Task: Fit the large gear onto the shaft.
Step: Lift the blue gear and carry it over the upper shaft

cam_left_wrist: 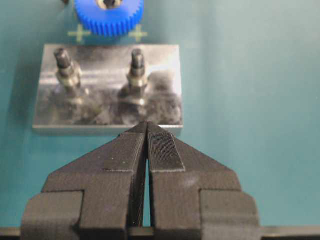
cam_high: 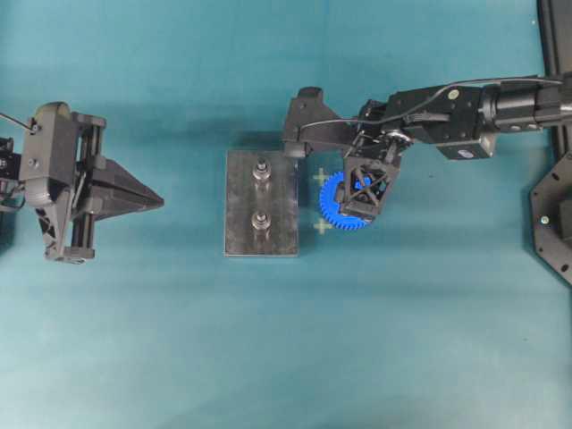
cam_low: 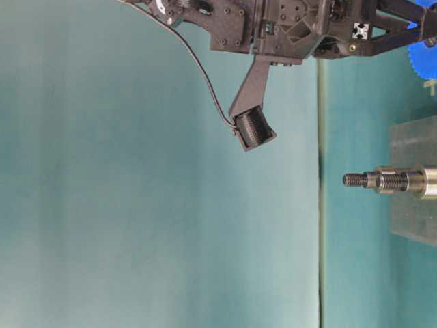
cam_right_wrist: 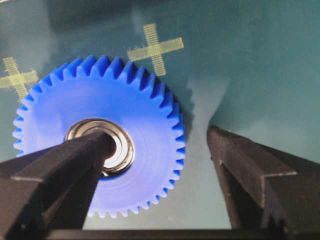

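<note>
The large gear point(cam_high: 332, 204) is bright blue and lies flat on the teal table, just right of the grey plate point(cam_high: 241, 201). Two identical silvery pegs stand on the plate, a far shaft point(cam_high: 262, 170) and a near one point(cam_high: 261, 221). My right gripper point(cam_right_wrist: 161, 137) is open right above the gear point(cam_right_wrist: 145, 115). One fingertip point(cam_right_wrist: 100, 145) is at the silver-ringed hub and the other is outside the toothed rim. My left gripper point(cam_left_wrist: 146, 126) is shut and empty, short of the plate's point(cam_left_wrist: 165, 55) near edge, also seen overhead point(cam_high: 159, 201).
Two pale cross marks point(cam_high: 321, 177) sit on the table beside the gear. A dark fixture point(cam_high: 554, 214) stands at the right edge. In the table-level view a peg point(cam_low: 389, 181) sticks out from the plate point(cam_low: 413, 147) below the right arm's wrist camera point(cam_low: 254, 128).
</note>
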`<state>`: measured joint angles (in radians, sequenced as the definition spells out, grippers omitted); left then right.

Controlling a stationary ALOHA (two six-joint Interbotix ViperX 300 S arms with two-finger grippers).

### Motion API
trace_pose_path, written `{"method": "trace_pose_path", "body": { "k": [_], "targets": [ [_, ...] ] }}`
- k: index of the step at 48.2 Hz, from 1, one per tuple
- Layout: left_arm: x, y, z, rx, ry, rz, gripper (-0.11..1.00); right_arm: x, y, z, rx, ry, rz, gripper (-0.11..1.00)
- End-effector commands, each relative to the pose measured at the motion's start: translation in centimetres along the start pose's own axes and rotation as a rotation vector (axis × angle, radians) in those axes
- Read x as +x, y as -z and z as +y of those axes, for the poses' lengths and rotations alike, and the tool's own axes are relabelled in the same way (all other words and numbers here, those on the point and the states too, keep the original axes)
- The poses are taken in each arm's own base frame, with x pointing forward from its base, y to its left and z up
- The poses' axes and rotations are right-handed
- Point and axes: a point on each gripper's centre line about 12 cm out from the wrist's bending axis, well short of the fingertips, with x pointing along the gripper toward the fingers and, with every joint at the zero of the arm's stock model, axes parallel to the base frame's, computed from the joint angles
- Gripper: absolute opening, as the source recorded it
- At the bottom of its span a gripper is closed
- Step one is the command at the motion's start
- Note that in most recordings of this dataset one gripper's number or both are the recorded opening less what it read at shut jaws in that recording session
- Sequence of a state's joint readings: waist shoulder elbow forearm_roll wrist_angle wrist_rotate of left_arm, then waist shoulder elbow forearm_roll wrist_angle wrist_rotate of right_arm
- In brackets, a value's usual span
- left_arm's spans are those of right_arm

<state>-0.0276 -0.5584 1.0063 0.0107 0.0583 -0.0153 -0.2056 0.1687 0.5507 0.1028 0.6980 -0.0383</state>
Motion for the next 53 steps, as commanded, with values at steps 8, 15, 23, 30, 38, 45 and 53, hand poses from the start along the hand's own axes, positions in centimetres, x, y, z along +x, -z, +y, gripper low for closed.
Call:
{"method": "trace_pose_path", "body": {
  "k": [8,15,23,30,38,45,53],
  "targets": [
    [-0.1,-0.6,0.0,0.001,0.001,-0.023,0.0,-0.3,-0.1,-0.1,0.015,0.001,0.014,0.56],
    [-0.1,-0.6,0.0,-0.002,0.001,-0.025,0.0,-0.3,0.0,-0.1,0.032,0.001,0.018,0.5],
    [-0.1,-0.8,0.0,-0.002,0.001,-0.028,0.0,-1.6,-0.9,0.0,0.052,-0.002,-0.023,0.5],
    [-0.1,-0.8,0.0,-0.004,0.002,-0.029,0.0,-4.8,-2.5,0.3,0.059,-0.01,-0.079,0.49],
    [-0.1,-1.1,0.0,-0.005,0.002,-0.035,0.0,-8.0,-4.3,0.7,0.051,-0.017,-0.073,0.49],
    [-0.1,-1.1,0.0,-0.007,0.002,-0.035,0.0,-10.0,-6.3,1.0,0.043,-0.024,-0.064,0.49],
    [-0.1,-1.2,0.0,-0.007,0.002,-0.038,0.0,-10.9,-8.7,1.1,0.035,-0.026,-0.086,0.49]
  ]
}}
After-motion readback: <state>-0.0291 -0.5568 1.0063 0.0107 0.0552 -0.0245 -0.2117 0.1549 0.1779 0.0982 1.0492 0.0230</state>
